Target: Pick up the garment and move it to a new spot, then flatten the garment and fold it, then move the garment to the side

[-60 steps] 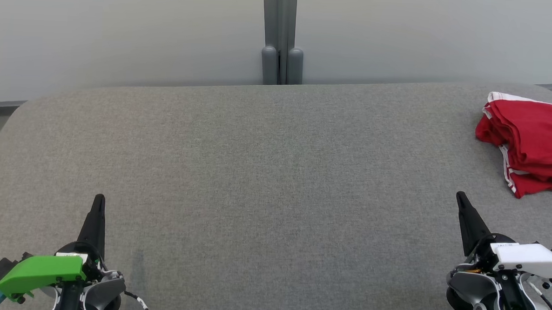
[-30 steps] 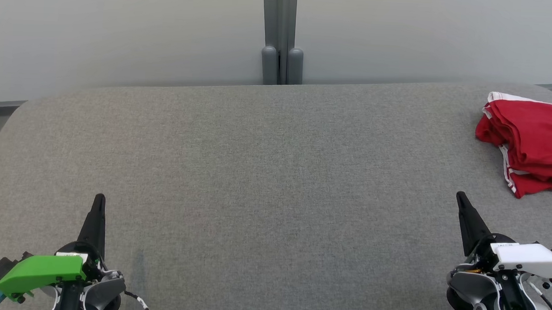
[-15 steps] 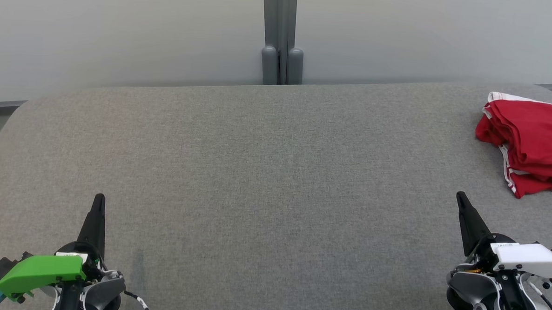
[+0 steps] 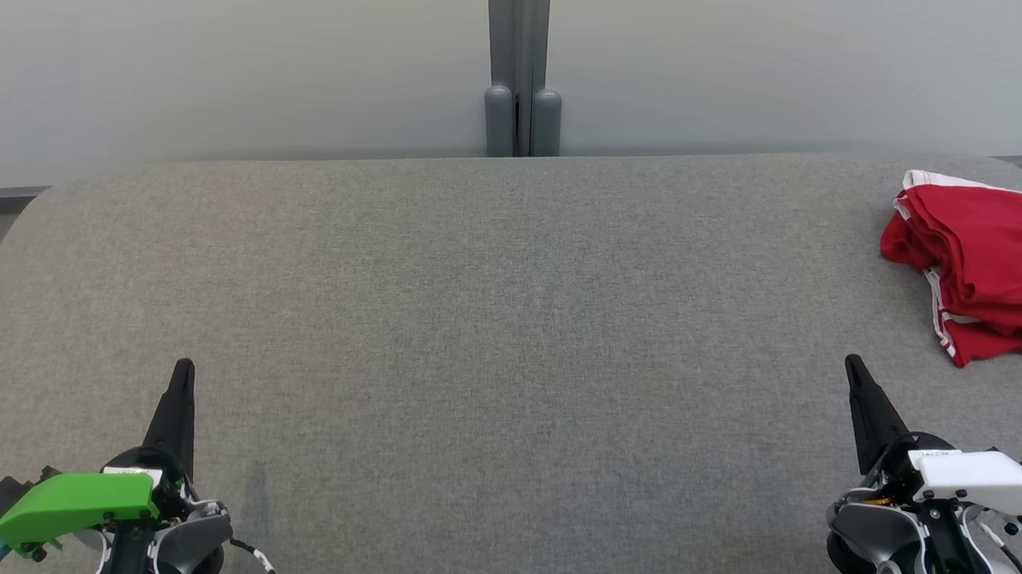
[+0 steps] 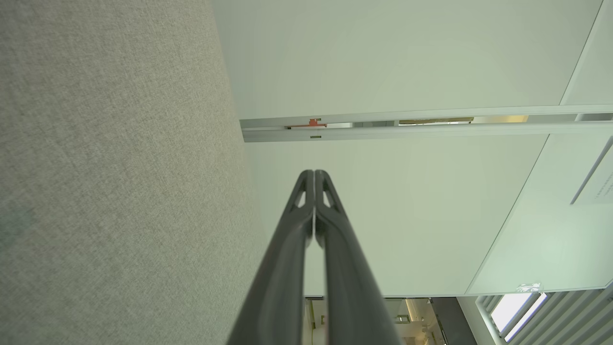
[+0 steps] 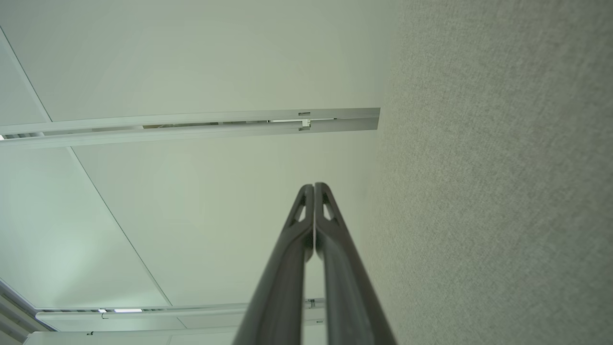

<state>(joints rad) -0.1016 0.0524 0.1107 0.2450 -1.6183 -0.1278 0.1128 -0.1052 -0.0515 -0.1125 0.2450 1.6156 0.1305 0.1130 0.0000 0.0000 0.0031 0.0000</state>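
Red folded garment (image 4: 987, 256), long axis unclear

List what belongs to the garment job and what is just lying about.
Job: red garment on the grey table, far right; left gripper and right gripper, both shut, empty.
Lying about: grey post behind the table; pale wall panels.

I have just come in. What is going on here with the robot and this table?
At this moment nothing is being handled. The red garment with white trim lies in a loosely folded pile at the far right of the grey table, apart from both arms. The left gripper and the right gripper rest over the near edge, each shut and empty, fingers pointing away from the robot. The right gripper is the nearer one to the garment.
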